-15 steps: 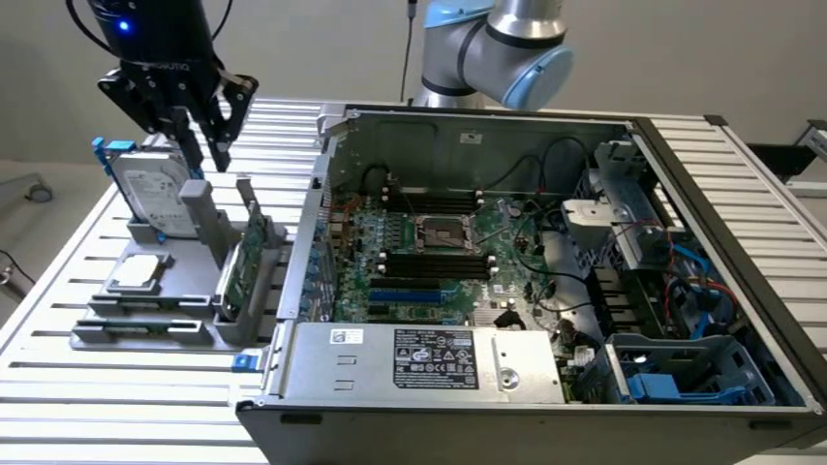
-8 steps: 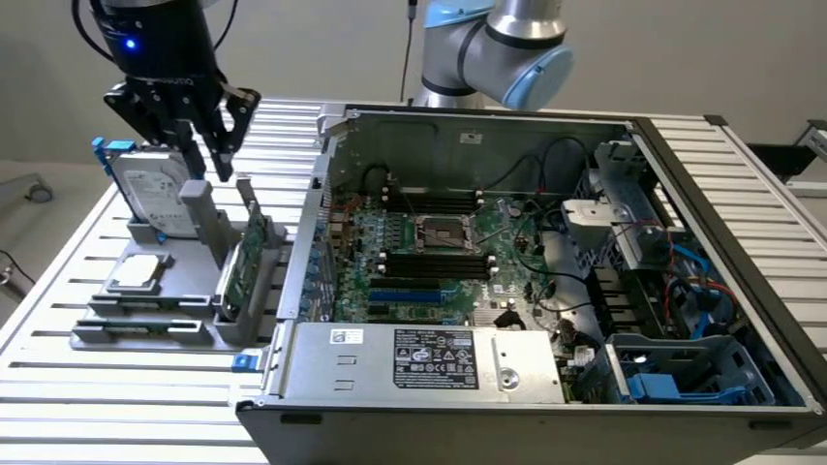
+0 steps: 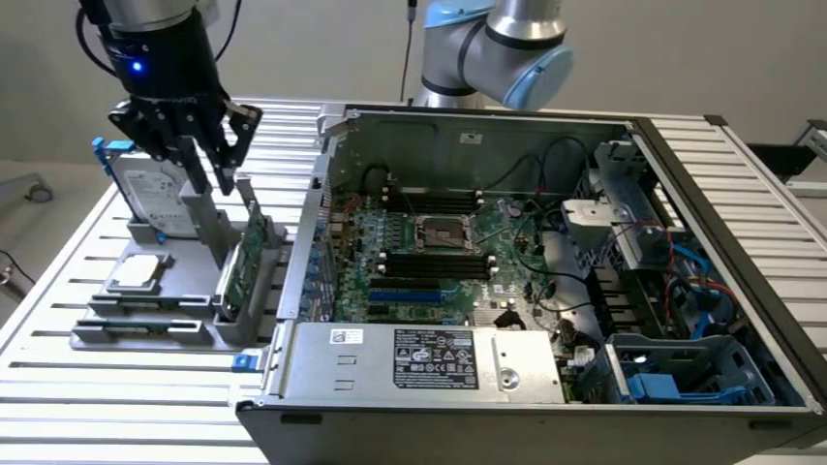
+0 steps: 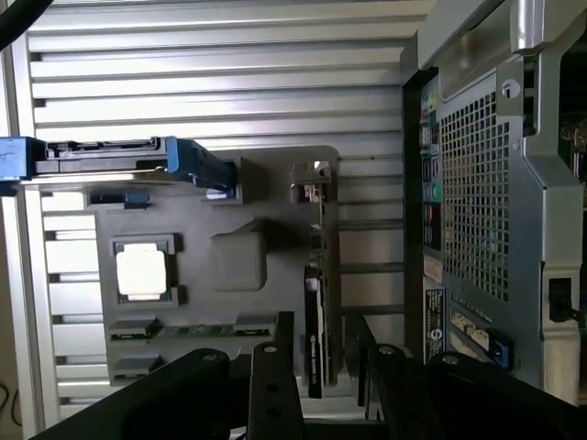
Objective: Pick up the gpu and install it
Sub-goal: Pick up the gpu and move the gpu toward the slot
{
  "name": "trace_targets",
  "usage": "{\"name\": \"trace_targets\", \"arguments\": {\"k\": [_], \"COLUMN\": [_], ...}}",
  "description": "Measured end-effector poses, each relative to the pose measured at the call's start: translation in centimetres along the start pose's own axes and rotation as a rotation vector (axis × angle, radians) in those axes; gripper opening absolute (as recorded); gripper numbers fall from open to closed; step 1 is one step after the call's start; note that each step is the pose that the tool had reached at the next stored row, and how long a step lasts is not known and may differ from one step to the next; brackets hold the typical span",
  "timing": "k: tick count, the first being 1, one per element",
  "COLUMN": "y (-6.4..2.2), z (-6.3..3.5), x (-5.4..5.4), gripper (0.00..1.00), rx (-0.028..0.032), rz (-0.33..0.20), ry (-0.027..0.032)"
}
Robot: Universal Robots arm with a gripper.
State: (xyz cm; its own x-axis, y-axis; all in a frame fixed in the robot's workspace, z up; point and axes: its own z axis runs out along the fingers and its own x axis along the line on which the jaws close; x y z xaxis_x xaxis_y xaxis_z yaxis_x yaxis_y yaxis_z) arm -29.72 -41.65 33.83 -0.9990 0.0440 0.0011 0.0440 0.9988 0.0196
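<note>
**A:** Where is the graphics card?

**B:** It stands on its long edge in a slot of the grey holder on the desk. That puts it just beside the open computer case, on the exterior view's left of it. The hard drive and the square chip sit in the same holder, further from the case.

**A:** And the pincer?

**B:** It hangs above the card, pointing straight down. Its fingers are apart and hold nothing. In the wrist view one finger lies to each side of the card's thin top edge, so the card lines up with the gap between them. I judge the way to the card is straight down.

**A:** Which way does the card run?

**B:** Its long axis runs alongside the case wall, from far to near in the exterior view. One flat face looks toward the case and the other toward the hard drive. The metal bracket seems to be at the end level with the hard drive.
</note>
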Motion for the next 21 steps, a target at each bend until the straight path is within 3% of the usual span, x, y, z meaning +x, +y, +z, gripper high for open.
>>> {"name": "trace_targets", "arguments": {"k": [21], "y": [-1.23], "z": [3.79], "x": [-0.1], "gripper": [0.36], "rx": [0.0002], "rz": [-0.076], "ry": [0.0036]}}
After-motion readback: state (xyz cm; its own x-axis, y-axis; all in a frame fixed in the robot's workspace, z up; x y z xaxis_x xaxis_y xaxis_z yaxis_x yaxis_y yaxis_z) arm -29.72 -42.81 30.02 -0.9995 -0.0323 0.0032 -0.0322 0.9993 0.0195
